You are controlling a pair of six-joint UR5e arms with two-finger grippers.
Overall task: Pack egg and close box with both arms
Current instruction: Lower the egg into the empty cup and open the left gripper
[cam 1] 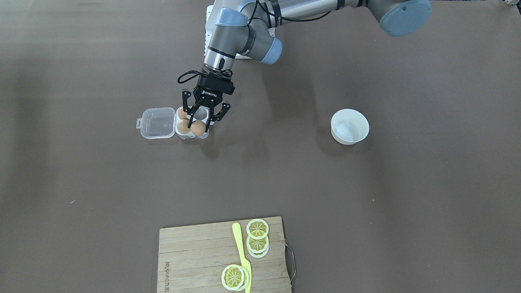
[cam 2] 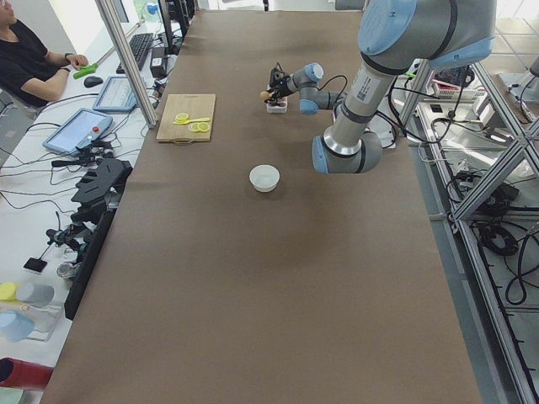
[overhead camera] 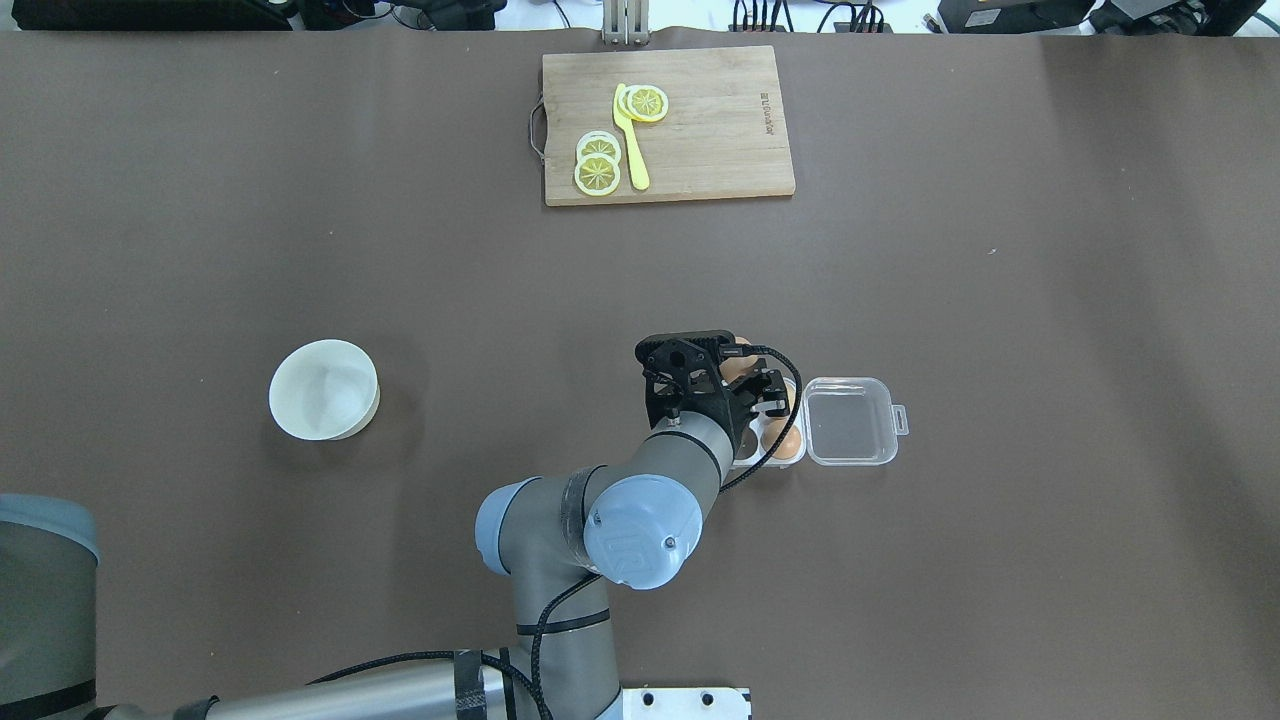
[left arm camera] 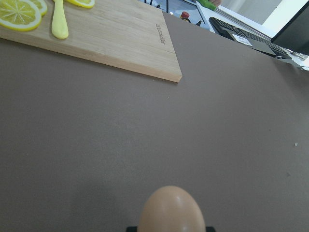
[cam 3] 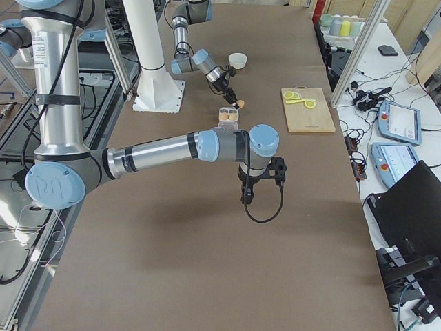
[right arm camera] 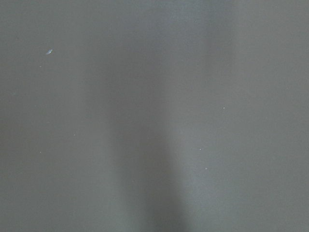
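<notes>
The clear box (cam 1: 192, 134) stands with its lid (cam 1: 156, 123) open flat to one side. Two tan eggs (cam 1: 183, 126) sit in its cups. My left gripper (cam 1: 199, 125) hangs just over the box, with a third egg (cam 1: 198, 127) between its fingers. That egg (left arm camera: 171, 210) fills the bottom of the left wrist view. From the right side, the held egg (cam 3: 240, 104) is a little above the box (cam 3: 227, 116). My right gripper (cam 3: 275, 169) hovers over bare table, nearer the table's right end. It is open.
A white bowl (cam 1: 334, 122) sits on the table on my left side. On the far side lies a wooden cutting board (cam 1: 195, 252) with lemon slices (cam 1: 257, 228) and a yellow knife (cam 1: 241, 248). A person sits beyond the table's far edge (cam 2: 34, 63).
</notes>
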